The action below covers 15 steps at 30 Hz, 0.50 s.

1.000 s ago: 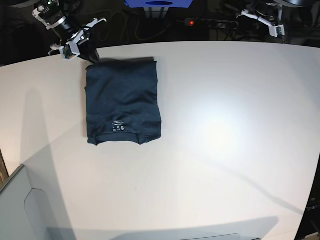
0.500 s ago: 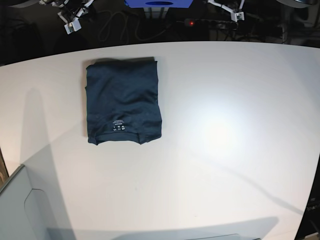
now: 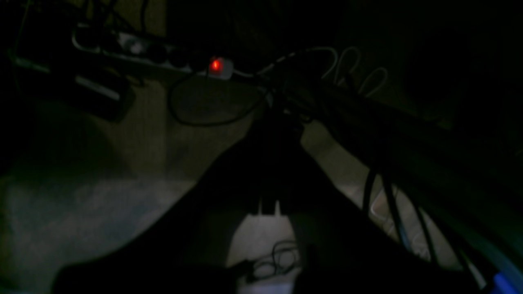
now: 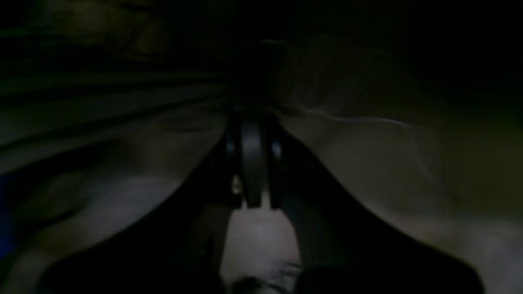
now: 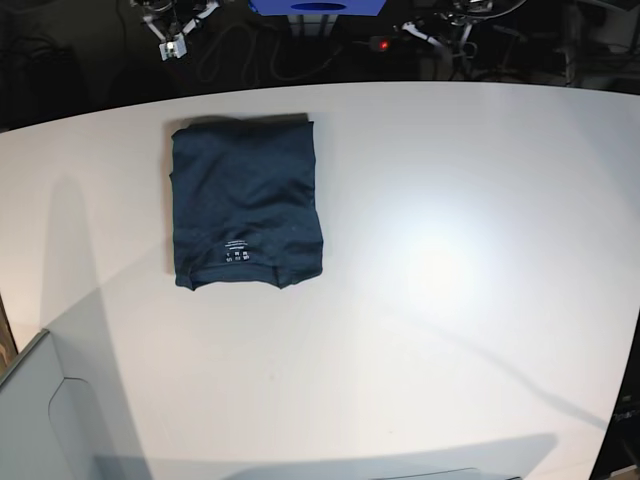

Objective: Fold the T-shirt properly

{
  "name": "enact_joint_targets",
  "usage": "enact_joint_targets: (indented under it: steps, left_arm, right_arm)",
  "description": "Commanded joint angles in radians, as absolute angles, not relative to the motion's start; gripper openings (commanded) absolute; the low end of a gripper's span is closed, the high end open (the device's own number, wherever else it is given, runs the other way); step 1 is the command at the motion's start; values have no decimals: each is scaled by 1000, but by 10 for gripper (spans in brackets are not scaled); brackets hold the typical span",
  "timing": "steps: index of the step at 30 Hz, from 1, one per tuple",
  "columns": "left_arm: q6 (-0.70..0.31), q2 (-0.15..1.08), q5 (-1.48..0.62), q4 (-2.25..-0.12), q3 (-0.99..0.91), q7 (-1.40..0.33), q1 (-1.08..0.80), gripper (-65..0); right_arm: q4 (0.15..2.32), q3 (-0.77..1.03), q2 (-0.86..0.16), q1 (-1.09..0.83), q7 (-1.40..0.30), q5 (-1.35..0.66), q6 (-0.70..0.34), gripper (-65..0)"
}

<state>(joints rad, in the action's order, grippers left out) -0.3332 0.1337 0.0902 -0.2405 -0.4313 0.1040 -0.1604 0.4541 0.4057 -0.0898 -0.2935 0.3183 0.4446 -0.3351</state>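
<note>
The dark navy T-shirt (image 5: 246,205) lies folded into a neat rectangle on the left half of the white table (image 5: 460,260), its small white neck label facing the near edge. Both arms are pulled back beyond the table's far edge, well away from the shirt. Only a white part of the right arm (image 5: 172,42) and of the left arm (image 5: 432,34) shows there. In the dark wrist views the left gripper (image 3: 270,122) and the right gripper (image 4: 251,122) are shut, fingers together with nothing between them. The shirt is out of view in both wrist views.
A power strip with a red light (image 5: 383,45) and loose cables (image 3: 212,118) lie on the dark floor behind the table. A blue object (image 5: 318,6) sits at the back centre. A grey bin (image 5: 40,420) stands at the near left corner.
The right gripper has left the shirt's far left corner and drawn back off the table. Both arms have swung inward along the far edge. The shirt has not moved.
</note>
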Motion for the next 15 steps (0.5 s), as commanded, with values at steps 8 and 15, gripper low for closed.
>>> enact_joint_targets:
  steps: [8, 15]
  left_arm:
    - [-338, 125, 91, -242, -429, 104, -166, -650]
    - [-338, 134, 91, -242, -429, 104, -171, -650]
  right_arm:
    - [246, 409, -68, -188, 346, 475, 294, -650]
    - [242, 410, -24, -186, 344, 475, 363, -650]
